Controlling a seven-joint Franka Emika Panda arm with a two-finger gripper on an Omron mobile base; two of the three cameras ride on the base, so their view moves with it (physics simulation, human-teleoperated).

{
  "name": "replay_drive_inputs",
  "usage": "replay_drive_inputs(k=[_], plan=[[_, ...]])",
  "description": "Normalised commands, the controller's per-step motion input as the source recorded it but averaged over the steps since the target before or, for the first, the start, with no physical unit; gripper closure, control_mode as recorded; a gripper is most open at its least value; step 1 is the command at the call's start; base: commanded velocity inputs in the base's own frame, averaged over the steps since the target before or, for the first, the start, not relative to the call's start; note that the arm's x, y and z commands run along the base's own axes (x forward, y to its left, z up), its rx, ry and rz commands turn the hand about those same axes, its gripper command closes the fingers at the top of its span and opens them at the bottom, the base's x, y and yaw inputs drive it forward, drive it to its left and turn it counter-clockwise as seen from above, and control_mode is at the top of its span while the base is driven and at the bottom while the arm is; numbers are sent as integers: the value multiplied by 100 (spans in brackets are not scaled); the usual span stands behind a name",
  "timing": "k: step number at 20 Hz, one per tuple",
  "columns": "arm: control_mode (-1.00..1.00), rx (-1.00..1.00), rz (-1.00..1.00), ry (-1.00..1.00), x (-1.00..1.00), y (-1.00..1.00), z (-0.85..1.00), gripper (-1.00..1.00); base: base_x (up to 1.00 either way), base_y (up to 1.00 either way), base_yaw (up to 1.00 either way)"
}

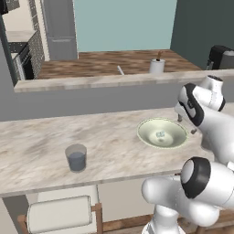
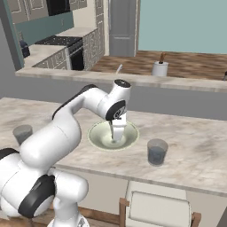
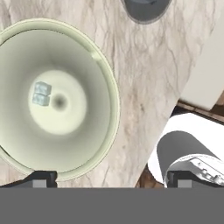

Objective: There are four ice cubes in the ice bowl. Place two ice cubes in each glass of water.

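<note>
The pale cream-green ice bowl (image 1: 142, 130) (image 2: 95, 134) (image 3: 98, 113) sits on the marble counter. A small cluster of translucent ice cubes (image 3: 41, 94) (image 1: 160, 135) lies near its centre. My gripper (image 2: 117, 135) (image 1: 186, 124) (image 3: 109, 179) hangs open above the bowl's near rim, with nothing between its fingers. One glass of water (image 1: 76, 157) (image 2: 22, 133) stands far to the left of the bowl. The other glass of water (image 2: 157, 152) (image 3: 145, 8) stands just to the right of the bowl.
A white mug with a brown stick (image 1: 156, 66) (image 2: 160, 68) stands behind the raised back ledge. A padded chair (image 1: 57, 214) (image 2: 157, 208) is tucked under the counter's front edge. A dark appliance (image 1: 221, 57) sits at the far right.
</note>
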Motion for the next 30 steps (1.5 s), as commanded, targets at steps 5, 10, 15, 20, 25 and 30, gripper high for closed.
replay_drive_inputs(k=[5,10,15,20,25,30], plan=[[-100,0,0,4,33,15,-23,-100,0,0,0],[-100,0,0,0,21,18,-31,-100,0,0,0],[-100,0,0,0,11,14,-34,-100,0,0,0],[-100,0,0,0,6,0,-28,-100,0,0,0],[-100,0,0,0,16,0,-20,-100,0,0,0],[-100,0,0,0,27,0,-20,-100,0,0,0]])
